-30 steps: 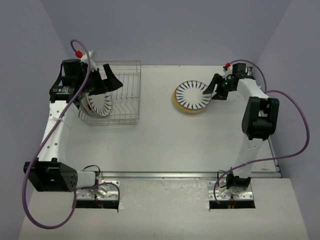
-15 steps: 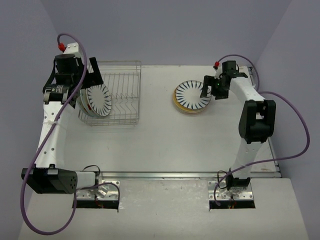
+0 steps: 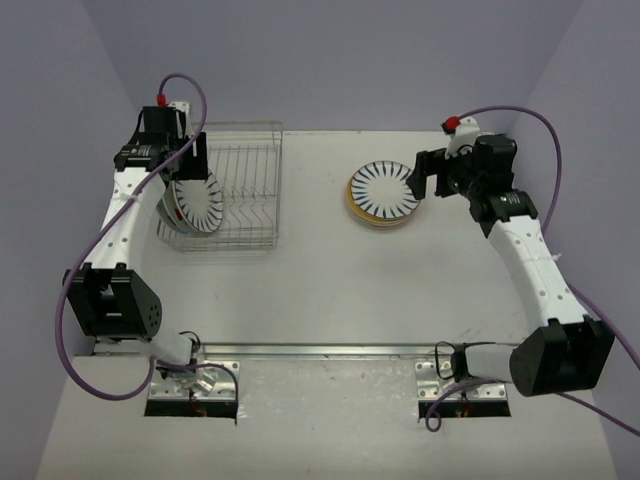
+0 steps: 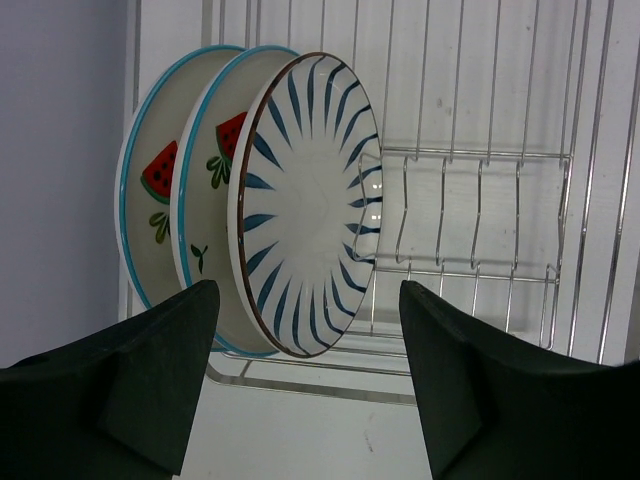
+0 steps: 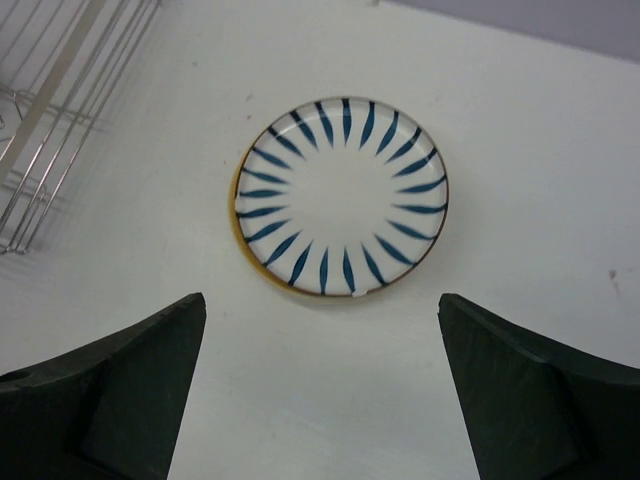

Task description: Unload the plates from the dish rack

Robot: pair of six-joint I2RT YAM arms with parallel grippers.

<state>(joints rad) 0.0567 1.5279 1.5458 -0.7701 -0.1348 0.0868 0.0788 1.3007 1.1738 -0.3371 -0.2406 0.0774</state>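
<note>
At the upper right of the top view, the right fingers [image 3: 418,178] have spread wide and drawn back from the stack [image 3: 383,192]. They have left a blue-striped plate [image 5: 342,195] lying on top, so one more plate is delivered to the surface [image 3: 330,290]. At upper left, the left fingers [image 3: 200,160] have swung over the dish rack [image 3: 250,190], parted and empty; we judge the next pick is starting. The left wrist view shows what remains: a striped plate [image 4: 305,215] in front of two watermelon plates [image 4: 160,190], all upright in the slots.
</note>
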